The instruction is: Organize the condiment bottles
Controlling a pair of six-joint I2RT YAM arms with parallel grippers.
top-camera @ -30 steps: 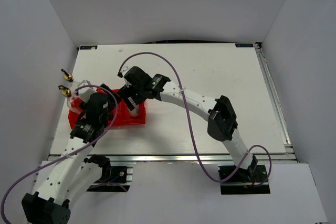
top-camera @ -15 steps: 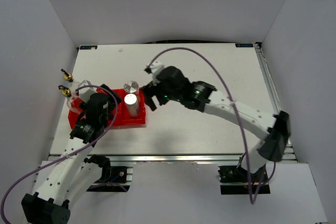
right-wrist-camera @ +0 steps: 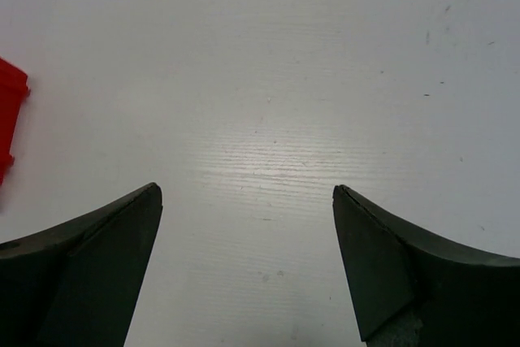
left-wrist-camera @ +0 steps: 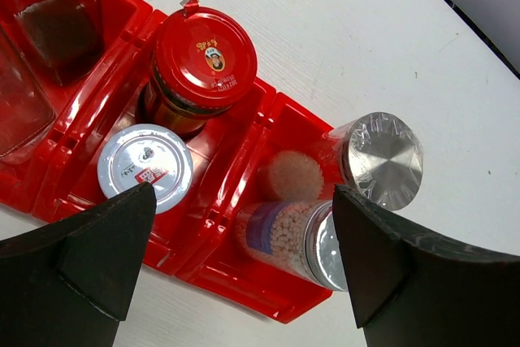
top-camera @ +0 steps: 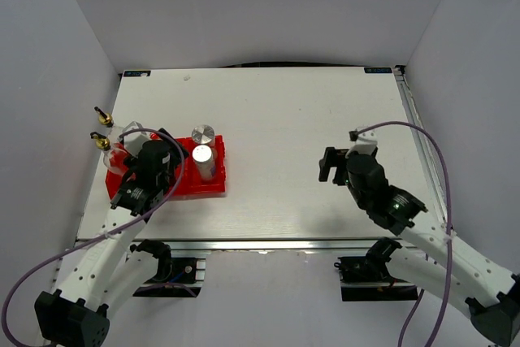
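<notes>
My left tool [left-wrist-camera: 244,190] hangs wide above the red-capped jar [left-wrist-camera: 205,58], right tool [right-wrist-camera: 244,193] likewise wide; straight vertical withdrawal advised.

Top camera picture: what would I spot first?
The bright red tray on the left side of the table, holding a red-capped jar and two silver-lidded shakers. The left gripper hangs open right above it, while the right gripper is open over bare table.

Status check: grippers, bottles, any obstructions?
Left gripper open over red tray, empty. Right gripper open over table, empty. Glass bottles, red-capped jar, shakers sit in tray. No obstruction seen.
</notes>
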